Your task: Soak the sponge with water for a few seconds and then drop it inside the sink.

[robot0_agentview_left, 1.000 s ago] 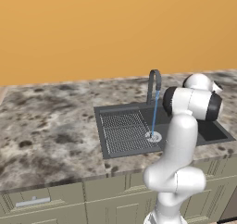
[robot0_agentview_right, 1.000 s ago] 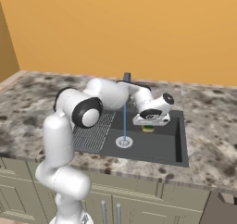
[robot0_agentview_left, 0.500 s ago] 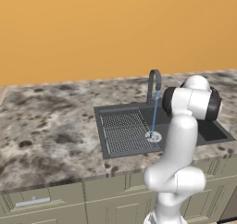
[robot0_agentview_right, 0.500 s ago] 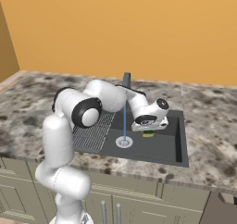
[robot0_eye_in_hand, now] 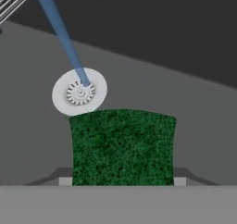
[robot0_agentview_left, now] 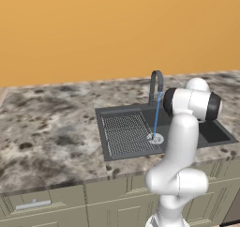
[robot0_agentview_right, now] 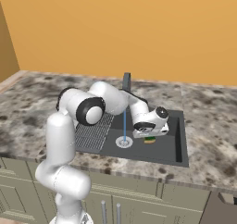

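Lower and nearer the stream than a second ago, the gripper (robot0_agentview_right: 149, 139) clamps the sponge (robot0_eye_in_hand: 123, 146) at frame centre, above the sink (robot0_agentview_right: 180, 140), beside the water (robot0_eye_in_hand: 62, 38). Light, squashy; side-edge grip suits.

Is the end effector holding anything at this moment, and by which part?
Yes: the end effector is shut on the sponge, gripping it by its two opposite side edges, above the sink basin.
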Robot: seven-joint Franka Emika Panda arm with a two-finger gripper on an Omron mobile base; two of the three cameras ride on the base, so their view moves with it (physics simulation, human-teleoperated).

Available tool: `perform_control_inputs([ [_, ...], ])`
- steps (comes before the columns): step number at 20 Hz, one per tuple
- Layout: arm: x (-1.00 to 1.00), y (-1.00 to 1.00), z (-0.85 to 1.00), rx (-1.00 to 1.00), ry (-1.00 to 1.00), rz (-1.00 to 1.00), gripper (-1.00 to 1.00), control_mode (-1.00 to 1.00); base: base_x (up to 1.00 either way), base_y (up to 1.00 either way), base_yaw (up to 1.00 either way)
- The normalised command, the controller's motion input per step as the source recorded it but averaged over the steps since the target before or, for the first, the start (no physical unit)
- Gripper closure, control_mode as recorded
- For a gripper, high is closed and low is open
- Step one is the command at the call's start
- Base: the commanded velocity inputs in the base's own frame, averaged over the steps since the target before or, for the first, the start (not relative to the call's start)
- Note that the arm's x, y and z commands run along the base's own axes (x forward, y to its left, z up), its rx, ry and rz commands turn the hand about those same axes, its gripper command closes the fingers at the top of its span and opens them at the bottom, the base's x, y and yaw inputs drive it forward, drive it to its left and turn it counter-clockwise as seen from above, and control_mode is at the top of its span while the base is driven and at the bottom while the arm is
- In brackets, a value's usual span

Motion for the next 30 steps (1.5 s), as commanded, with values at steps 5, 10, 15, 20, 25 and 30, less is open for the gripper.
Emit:
perform_control_inputs([
  [5, 0.0, -0.29, 0.0, -0.13, 0.01, 0.0, 1.0, -1.0, 0.0, 0.0, 0.0],
  [10, 0.0, -0.25, -0.03, -0.07, 0.0, 0.0, 1.0, -1.0, 0.0, 0.0, 0.0],
  [15, 0.02, -0.16, -0.32, 0.0, 0.0, 0.0, 1.0, -1.0, 0.0, 0.0, 0.0],
  [20, 0.06, -0.12, -0.37, 0.0, 0.0, 0.0, 1.0, -1.0, 0.0, 0.0, 0.0],
  [25, 0.06, -0.11, -0.25, 0.0, 0.0, 0.0, 1.0, -1.0, 0.0, 0.0, 0.0],
  [30, 0.12, -0.07, -0.14, -0.03, 0.0, 0.0, 1.0, -1.0, 0.0, 0.0, 0.0],
])
